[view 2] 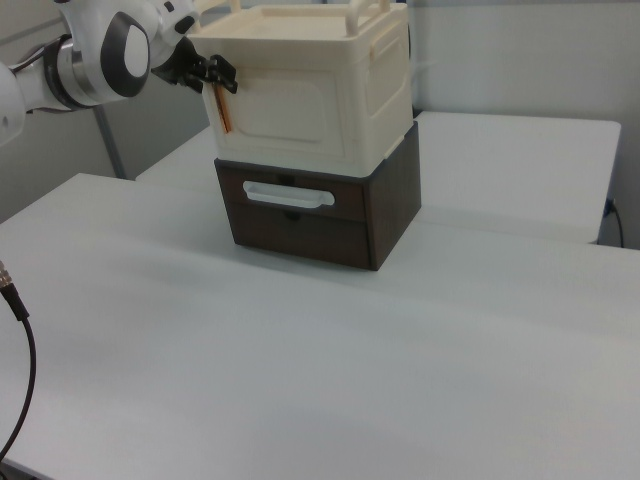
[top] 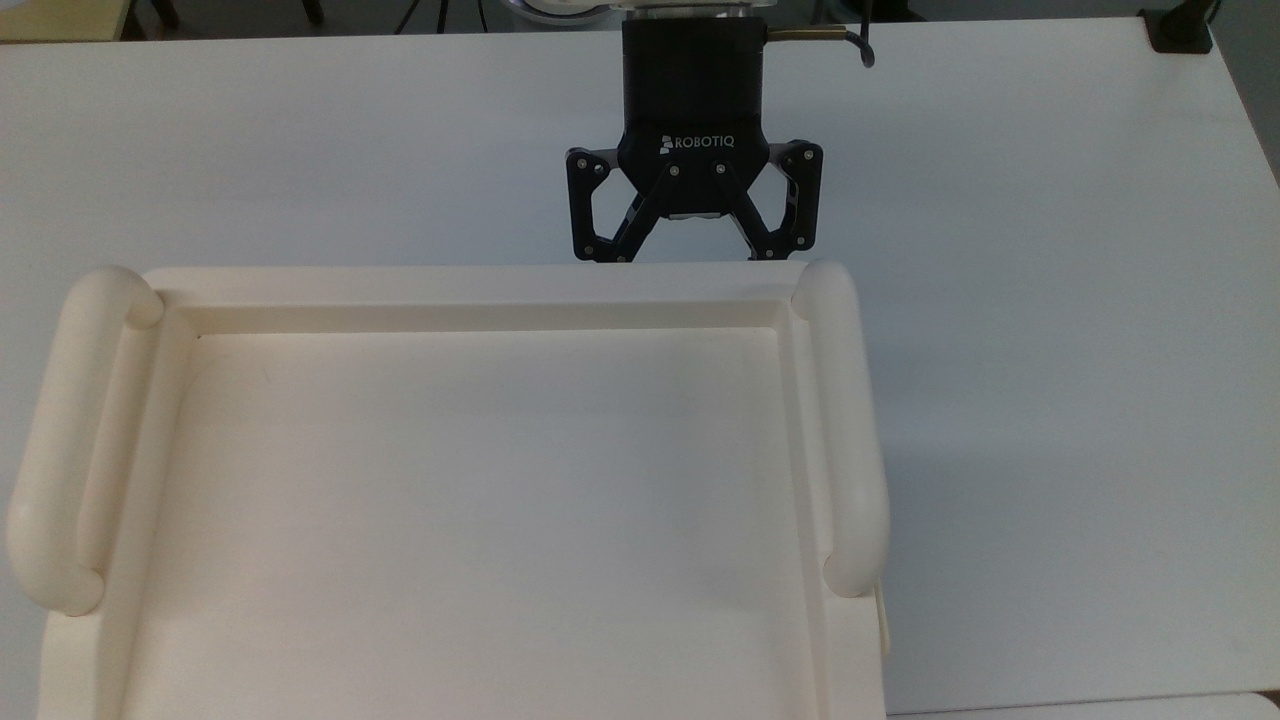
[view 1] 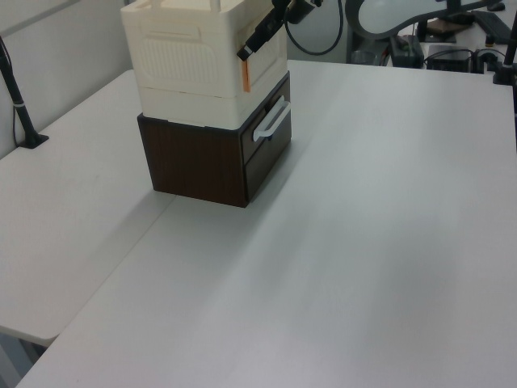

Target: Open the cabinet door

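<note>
The cream-white cabinet [top: 480, 480] has a recessed top and a rounded tube handle [top: 845, 430] along each side. Its door [view 2: 290, 115] is the framed front panel in the right view, flat against the box. A thin orange strip [view 2: 225, 110] runs down the door's edge at the right view's left. My black gripper [top: 690, 255] stands against that front face, just above the orange strip [view 1: 245, 74]. Its linkage is spread wide, so it is open. The cabinet's rim hides the fingertips in the top view.
The cabinet stands on a dark brown drawer unit [view 2: 300, 230] with a white bar handle [view 2: 288, 195]. The white table [top: 1050, 350] spreads wide around the stack. A black cable [view 2: 20, 340] hangs at the right view's left edge, and a black clamp [view 1: 24, 121] sits at the left view's left.
</note>
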Robot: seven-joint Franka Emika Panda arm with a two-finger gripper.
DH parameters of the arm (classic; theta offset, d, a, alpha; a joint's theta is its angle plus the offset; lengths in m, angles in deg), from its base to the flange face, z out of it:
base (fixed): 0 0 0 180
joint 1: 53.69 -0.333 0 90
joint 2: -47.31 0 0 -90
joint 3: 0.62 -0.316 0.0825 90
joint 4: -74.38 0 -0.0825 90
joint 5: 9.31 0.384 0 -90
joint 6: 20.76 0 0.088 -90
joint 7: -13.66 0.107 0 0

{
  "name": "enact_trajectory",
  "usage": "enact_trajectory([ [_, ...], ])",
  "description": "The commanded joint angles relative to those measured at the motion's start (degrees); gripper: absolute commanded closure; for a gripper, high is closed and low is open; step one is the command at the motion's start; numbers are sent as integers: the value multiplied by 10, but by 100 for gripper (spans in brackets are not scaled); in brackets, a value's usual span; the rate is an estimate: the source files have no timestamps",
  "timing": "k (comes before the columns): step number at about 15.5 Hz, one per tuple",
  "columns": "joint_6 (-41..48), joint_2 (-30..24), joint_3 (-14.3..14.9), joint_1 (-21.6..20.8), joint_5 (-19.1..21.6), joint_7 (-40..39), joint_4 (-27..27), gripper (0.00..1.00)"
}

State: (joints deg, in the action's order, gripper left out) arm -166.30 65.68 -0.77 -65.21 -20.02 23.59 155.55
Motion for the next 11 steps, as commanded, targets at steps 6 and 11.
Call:
enact_trajectory([
  [6,-6,2,6,-14,-17,15,-1,38],
  [11,-3,2,6,-12,-15,15,1,57],
])
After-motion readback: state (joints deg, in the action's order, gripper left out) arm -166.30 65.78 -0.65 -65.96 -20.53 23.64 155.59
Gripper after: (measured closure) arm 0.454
